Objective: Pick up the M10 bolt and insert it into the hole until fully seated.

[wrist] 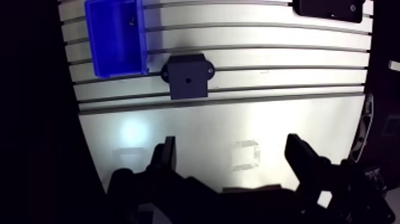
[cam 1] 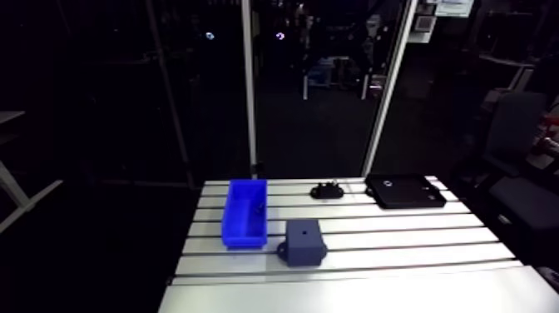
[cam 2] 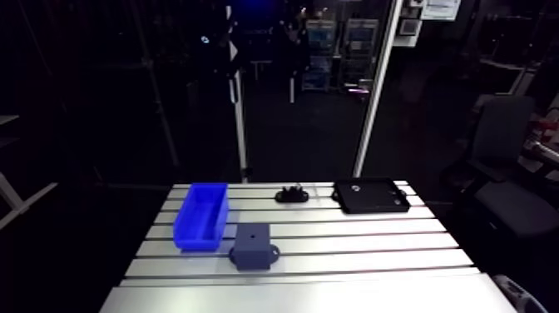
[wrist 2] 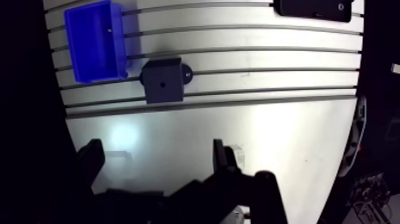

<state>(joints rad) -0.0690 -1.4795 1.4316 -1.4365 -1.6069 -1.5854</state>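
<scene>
The end effector (wrist: 232, 152) is hanging over a bare stretch of the table (wrist: 268, 119) with its two fingers spread wide and nothing between them. The pick-up step is only beginning, and nothing is grasped yet. A blue bin (wrist: 116, 37) is sitting well ahead of the fingers, and a small dark item lying inside it near its far end is most likely the bolt (wrist: 131, 20), though it is showing too small to be sure. Just beside the bin, a dark block (wrist: 187, 76) is resting on the table with a hole (wrist: 187, 78) in its top face; it looks like the target for insertion. Farther back, a black plate (cam 1: 405, 191) and a small black part (cam 1: 327, 191) are lying apart from both. The next move is calling for travel forward and across to the bin, then a descent between its walls with the fingers lined up across the bolt. That will be tight, since the bolt is lying low and close to the bin wall. Only after a firm grip will alignment over the hole matter.
</scene>
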